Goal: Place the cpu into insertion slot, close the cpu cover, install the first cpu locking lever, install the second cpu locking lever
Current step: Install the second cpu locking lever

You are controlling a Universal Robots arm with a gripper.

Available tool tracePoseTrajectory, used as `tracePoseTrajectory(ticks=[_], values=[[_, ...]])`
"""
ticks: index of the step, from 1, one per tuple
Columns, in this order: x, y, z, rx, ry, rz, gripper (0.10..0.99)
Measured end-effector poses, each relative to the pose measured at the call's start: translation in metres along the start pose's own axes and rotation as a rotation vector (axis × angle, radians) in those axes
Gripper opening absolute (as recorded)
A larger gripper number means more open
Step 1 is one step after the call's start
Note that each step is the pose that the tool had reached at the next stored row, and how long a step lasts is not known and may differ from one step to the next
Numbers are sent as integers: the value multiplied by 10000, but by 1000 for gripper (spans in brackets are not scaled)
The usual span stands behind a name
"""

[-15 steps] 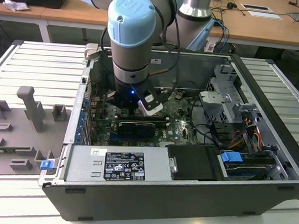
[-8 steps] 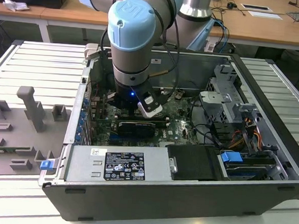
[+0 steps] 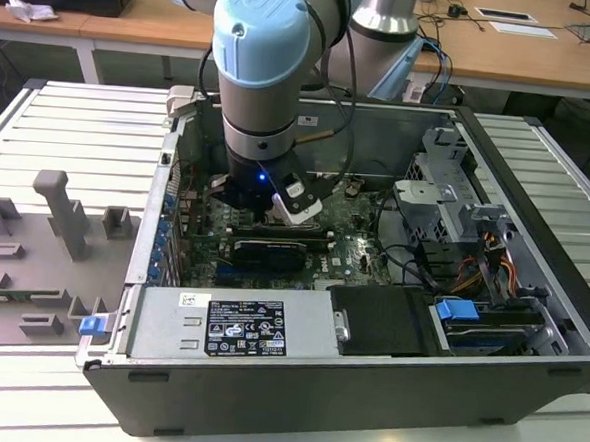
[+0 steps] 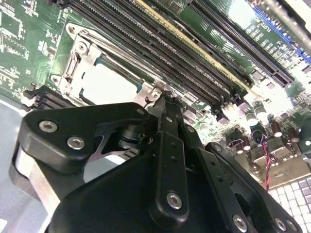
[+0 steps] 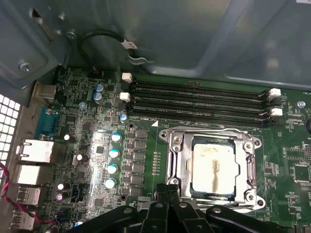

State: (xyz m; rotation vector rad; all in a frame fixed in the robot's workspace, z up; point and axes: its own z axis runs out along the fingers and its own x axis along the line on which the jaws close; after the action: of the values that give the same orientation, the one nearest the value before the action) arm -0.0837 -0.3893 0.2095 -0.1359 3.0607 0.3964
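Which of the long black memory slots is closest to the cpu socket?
The last memory slot in the row, running right along the cpu cover. The other three lie beyond it, toward the case wall.

Open room straight above the cover [image 5: 212,167] and cpu [image 5: 212,166]. Hemmed on one side by memory slots [image 5: 199,99], on another by capacitors [image 5: 112,160]; gripper [image 5: 167,187] hard against the cover's edge.
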Motion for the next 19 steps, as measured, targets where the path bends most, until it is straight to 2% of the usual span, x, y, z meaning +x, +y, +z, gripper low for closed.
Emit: tracePoseTrajectory(ticks=[1, 3, 5, 7, 8, 10, 15, 19], values=[[-1, 7, -28, -8, 21, 3, 106], [-6, 52, -171, -13, 54, -66, 106], [0, 80, -267, -13, 54, -67, 106], [2, 126, -434, -13, 55, -68, 106], [1, 140, -474, -13, 55, -68, 106], [-2, 155, -497, -22, 66, -69, 106], [-10, 154, -496, -23, 69, -68, 106], [-56, 159, -487, -26, 71, -71, 106]])
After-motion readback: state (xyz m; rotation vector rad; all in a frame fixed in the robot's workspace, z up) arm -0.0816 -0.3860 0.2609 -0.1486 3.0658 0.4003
